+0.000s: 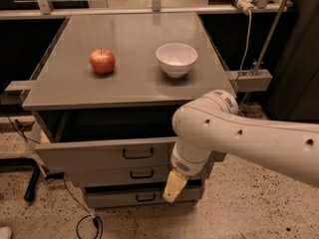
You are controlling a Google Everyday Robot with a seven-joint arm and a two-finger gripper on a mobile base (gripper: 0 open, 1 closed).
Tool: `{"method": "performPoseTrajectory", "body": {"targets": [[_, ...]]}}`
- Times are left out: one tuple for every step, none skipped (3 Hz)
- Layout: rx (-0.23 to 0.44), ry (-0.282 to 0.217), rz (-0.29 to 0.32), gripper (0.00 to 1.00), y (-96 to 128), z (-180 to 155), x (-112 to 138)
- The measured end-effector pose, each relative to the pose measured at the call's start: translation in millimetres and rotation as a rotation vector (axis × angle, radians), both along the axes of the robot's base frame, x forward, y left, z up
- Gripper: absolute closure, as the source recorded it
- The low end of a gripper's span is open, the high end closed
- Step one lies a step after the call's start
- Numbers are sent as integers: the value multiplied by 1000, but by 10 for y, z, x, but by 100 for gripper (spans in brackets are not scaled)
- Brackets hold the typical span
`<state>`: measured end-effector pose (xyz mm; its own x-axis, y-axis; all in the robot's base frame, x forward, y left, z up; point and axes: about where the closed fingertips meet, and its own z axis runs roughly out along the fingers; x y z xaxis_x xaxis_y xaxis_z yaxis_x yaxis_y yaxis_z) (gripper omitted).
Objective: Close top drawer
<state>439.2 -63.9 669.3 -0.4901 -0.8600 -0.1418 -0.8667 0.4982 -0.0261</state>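
Grey top drawer (89, 156) (arm (249, 138) hides right end), gripper (174, 186) below.

No legible text or labels, end effector (174, 185) in front of lower drawers (119, 176)

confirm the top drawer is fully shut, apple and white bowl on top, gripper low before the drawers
No: the camera view shows the top drawer partly open. Apple and white bowl on top, gripper low before the drawers: right.

Speckled floor (249, 214), dark room, metal rails (124, 12) behind
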Motion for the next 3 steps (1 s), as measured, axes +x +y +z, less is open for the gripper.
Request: {"method": "performPoseTrajectory", "body": {"targets": [[0,0,0,43,0,0,0],[0,0,0,66,0,0,0],[2,-14,1,89,68,0,195]]}}
